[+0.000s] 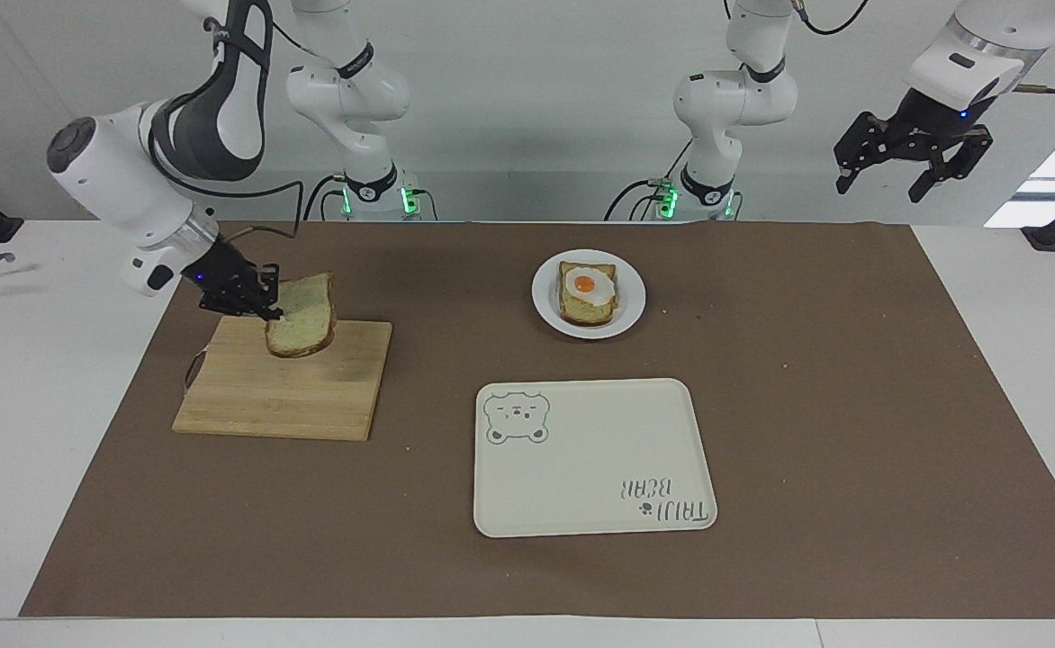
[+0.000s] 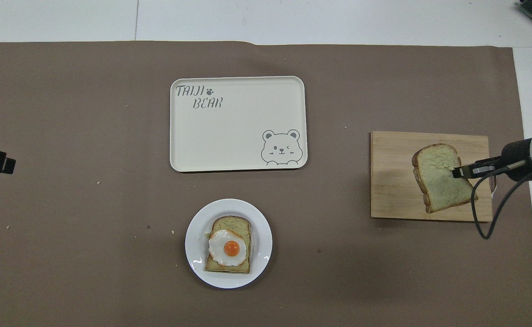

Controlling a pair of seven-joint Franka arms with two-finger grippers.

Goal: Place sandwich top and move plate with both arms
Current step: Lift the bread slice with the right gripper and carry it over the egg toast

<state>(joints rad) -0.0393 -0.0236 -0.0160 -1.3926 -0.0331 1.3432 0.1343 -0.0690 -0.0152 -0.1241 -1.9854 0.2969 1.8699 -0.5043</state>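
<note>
At left of the facing view, the right gripper [image 1: 262, 301] is clamped on one edge of the bread [image 1: 302, 315], holding it tilted in the air over the board [image 1: 284, 396]; its shadow on the wood shows it is clear of the surface. Step 1 is in hand — carrying the top slice to the plate [image 1: 631, 301], which sits upper middle of the frame with egg toast [image 1: 587, 292] on it. Next, I judge, the slice must travel across to the plate, level out and come down square on the egg, gently enough not to shift it. Below the plate lies the tray [image 1: 592, 459], well apart from that path — nothing stands between board and plate. Upper right, the left gripper [image 1: 915, 175] waits high, fingers spread, holding nothing.
</note>
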